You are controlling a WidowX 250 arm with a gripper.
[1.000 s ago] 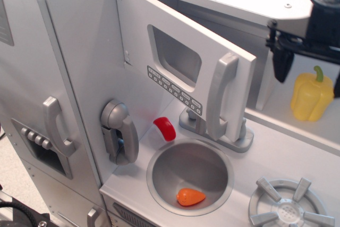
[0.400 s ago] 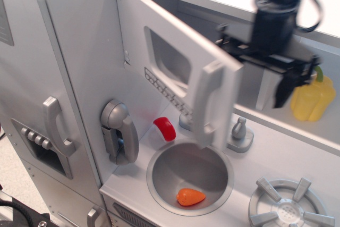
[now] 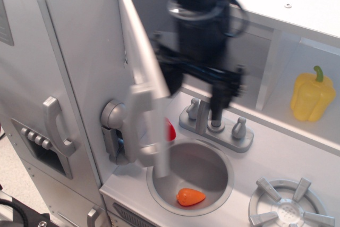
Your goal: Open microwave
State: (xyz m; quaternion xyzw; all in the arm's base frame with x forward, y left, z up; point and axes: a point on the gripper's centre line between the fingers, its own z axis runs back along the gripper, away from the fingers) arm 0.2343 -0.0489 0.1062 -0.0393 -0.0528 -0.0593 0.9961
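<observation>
Black, blurred arm with looping cables ends in a dark end effector (image 3: 199, 86).

This is a child's play kitchen, not a real one: everything is painted silver-grey wood and plastic. There's a round sink (image 3: 190, 173) with a toy faucet (image 3: 215, 123) behind it, a moulded stove burner (image 3: 287, 206), a fridge door (image 3: 32, 104) with a dispenser panel, and a plastic yellow pepper (image 3: 312, 95) in a shelf nook.

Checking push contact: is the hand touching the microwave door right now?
Yes. In the only view, the hand is motion-blurred and sits just behind the swung-open microwave door; its left finger overlaps the door's edge, and the door is swinging along with the hand.
</observation>
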